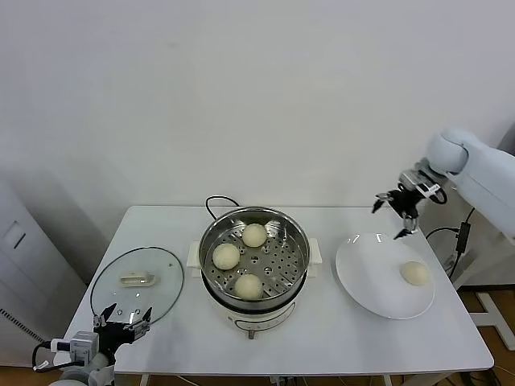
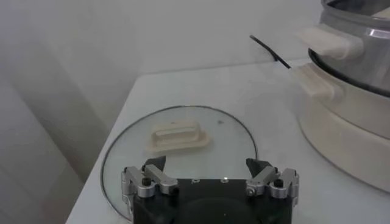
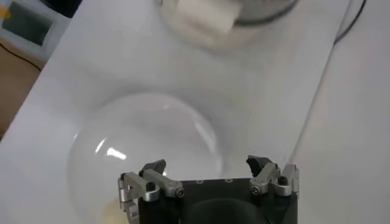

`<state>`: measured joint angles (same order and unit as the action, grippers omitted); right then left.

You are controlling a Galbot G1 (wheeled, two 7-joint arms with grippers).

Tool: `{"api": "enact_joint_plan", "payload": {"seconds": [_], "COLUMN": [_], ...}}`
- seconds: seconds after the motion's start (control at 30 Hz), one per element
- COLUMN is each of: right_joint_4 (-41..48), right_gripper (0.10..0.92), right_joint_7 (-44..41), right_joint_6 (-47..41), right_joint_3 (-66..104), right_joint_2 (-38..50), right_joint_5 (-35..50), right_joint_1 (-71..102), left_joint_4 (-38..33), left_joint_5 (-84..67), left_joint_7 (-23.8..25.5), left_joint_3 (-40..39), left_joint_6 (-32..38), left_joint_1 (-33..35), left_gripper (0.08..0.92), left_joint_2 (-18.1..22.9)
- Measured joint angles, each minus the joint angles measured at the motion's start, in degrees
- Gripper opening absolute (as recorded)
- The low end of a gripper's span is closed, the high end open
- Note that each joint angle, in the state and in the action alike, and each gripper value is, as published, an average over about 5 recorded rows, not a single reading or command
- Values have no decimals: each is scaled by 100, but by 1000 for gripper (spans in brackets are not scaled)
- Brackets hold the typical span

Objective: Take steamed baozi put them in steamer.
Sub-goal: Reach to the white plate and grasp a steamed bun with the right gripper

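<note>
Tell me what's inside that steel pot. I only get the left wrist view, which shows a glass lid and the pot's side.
Observer: Three steamed baozi lie on the perforated tray inside the steamer.
Operator: Are there any more to go?
Observer: A fourth baozi lies on a white plate on the steamer's other side.
Operator: Which hand would fetch it?
Observer: Probably the right hand. It hangs open above the plate's far rim, holding nothing. The left hand, the one you look through, sits open at the near edge of the glass lid.
</note>
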<state>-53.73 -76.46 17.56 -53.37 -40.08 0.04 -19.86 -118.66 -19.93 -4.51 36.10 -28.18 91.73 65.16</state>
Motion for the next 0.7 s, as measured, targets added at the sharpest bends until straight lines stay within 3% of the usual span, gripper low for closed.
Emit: {"api": "enact_joint_plan", "payload": {"seconds": [0.7], "right_joint_4": [1210], "right_gripper": [823], "right_joint_7": [363], "right_joint_6": [243], "right_joint_3": [1532], "right_joint_2": [-247], "right_joint_5": [-1593], "right_joint_1": [1525], "left_joint_4": [6], "left_joint_5": [1], "left_joint_7": [0], "left_joint_3": [-13], "left_joint_6": [-15], "left_joint_1": [2], "left_gripper": [823], "left_joint_2": [8]}}
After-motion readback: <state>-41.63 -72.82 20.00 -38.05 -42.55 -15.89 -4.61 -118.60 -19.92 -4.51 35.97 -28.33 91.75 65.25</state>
